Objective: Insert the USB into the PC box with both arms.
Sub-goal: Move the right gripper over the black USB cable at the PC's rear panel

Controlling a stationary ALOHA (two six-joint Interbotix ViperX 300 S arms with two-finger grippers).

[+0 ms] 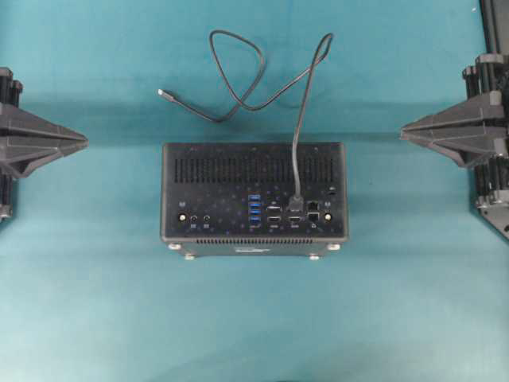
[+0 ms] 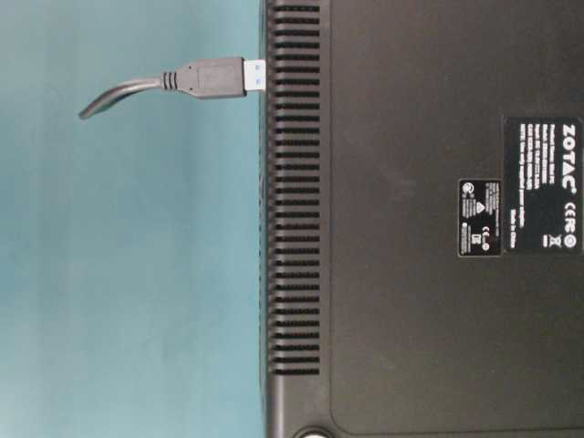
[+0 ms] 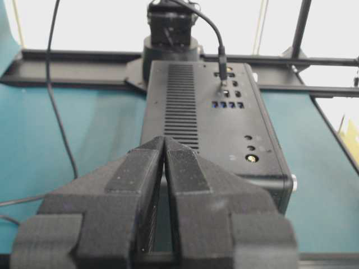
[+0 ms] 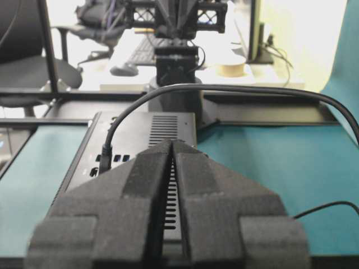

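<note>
USB (image 1: 296,151) plugged into PC box (image 1: 207,195), arms apart.

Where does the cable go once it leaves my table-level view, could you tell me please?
Observer: Overhead, the USB runs back over the PC box and loops on the cloth behind it.
Operator: And its other end?
Observer: The silver-tipped connector lies free on the cloth, left of the loop.
Operator: Are the grippers near?
Observer: No; the left gripper and right gripper sit slightly open at the far sides, touching nothing.
</note>
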